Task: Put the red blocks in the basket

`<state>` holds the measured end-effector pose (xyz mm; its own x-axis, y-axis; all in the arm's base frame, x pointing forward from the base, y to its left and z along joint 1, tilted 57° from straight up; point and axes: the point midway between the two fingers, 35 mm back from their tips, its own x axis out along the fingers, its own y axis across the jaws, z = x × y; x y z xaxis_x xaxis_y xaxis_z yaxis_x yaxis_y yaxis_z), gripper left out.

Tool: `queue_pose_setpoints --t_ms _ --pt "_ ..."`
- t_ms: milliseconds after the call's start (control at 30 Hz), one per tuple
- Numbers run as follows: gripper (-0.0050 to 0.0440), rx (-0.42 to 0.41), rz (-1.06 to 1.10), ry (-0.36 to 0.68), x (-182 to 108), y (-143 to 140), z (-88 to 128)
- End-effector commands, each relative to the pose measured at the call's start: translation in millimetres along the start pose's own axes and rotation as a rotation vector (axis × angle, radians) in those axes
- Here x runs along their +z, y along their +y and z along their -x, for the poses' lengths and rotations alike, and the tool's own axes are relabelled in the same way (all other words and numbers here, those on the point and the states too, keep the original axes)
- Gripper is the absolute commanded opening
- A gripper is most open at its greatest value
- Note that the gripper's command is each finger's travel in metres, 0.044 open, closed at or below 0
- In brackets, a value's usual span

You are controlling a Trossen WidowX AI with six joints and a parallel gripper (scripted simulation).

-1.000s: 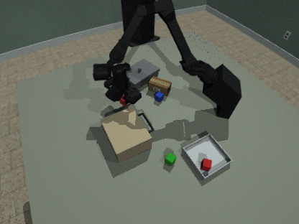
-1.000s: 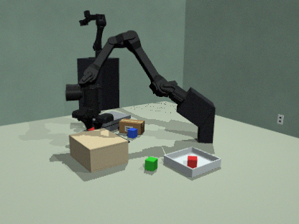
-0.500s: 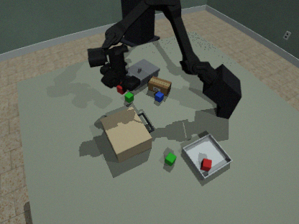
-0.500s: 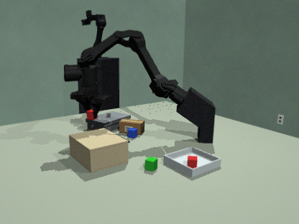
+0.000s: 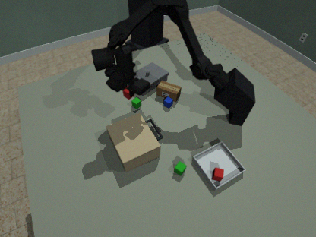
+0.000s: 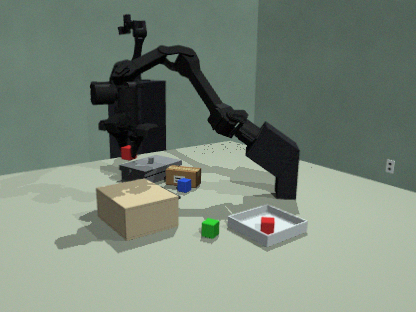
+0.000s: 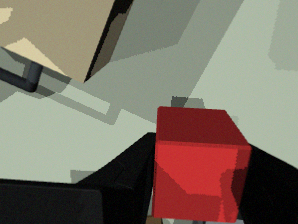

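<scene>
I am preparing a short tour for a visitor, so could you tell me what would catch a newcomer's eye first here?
The black arm's hand stands out, shut on a red block lifted above the table near the grey lidded box. A second red block already lies in the grey basket at front right. The big tan box sits in the middle, a green block beside it.

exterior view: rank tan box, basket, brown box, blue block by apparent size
1. tan box
2. basket, close behind, and lower
3. brown box, farther back, so its real size is less sure
4. blue block
</scene>
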<state>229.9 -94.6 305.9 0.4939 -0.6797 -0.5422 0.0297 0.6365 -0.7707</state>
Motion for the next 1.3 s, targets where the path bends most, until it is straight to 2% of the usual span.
queue_pose_setpoints --t_ms 0,100,167,333,367,400,600,733,1133,1267 --pt "0.0000 0.006 0.034 0.010 21.8 37.3 -2.6" --pt "0.0000 0.006 0.091 0.009 31.3 58.9 -2.6" --pt "0.0000 0.006 0.091 0.009 31.3 58.9 -2.6" --pt "0.0000 0.006 0.091 0.009 49.2 104.6 -2.5" --pt "0.0000 0.006 0.091 0.009 49.2 104.6 -2.5" --pt "0.0000 0.007 0.147 0.009 51.0 114.5 -2.5" --pt "0.0000 0.007 0.147 0.009 61.3 169.8 -2.2" --pt "0.0000 0.007 0.204 0.009 61.2 179.8 -2.2" --pt "0.0000 0.007 0.261 0.009 48.9 291.9 -1.4" --pt "0.0000 0.007 0.317 0.009 41.1 310.8 -1.2"
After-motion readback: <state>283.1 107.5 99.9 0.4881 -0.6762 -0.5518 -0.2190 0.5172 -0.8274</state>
